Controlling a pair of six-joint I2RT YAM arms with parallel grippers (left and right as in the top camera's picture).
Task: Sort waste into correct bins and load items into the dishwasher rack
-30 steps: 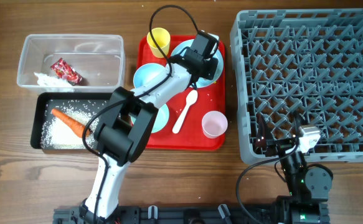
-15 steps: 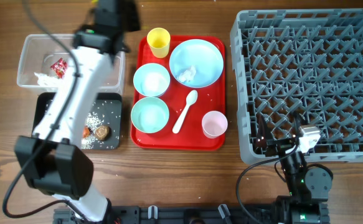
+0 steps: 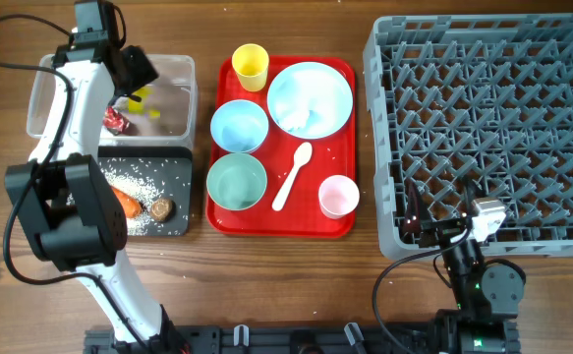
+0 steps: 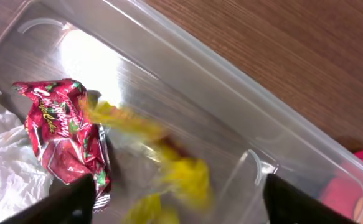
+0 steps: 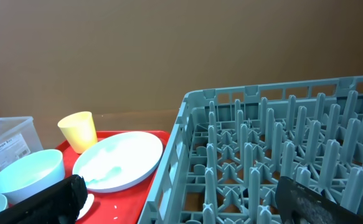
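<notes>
My left gripper (image 4: 181,208) hangs open over the clear tub (image 3: 173,69) at the back left. A silver-yellow wrapper (image 4: 175,171), blurred, drops loose between the jaws and is also seen as a yellow wrapper (image 3: 141,98) from overhead. Beside it in the tub lie a red wrapper (image 4: 66,134) and a white tissue (image 4: 7,171). The black tray (image 3: 173,172) holds rice, a carrot (image 3: 126,204) and a brown lump (image 3: 161,207). My right gripper (image 5: 187,205) stands open and empty at the near edge of the grey rack (image 3: 487,128).
A red tray (image 3: 340,147) in the middle carries a yellow cup (image 3: 251,65), a light blue plate (image 3: 310,98), a blue bowl (image 3: 239,126), a mint bowl (image 3: 236,182), a white spoon (image 3: 293,175) and a pink cup (image 3: 338,195). The left arm reaches over both bins.
The left arm swung from the plate on the red tray over to the clear tub. Its jaws opened and the yellow wrapper dropped out. The right arm stayed still.
</notes>
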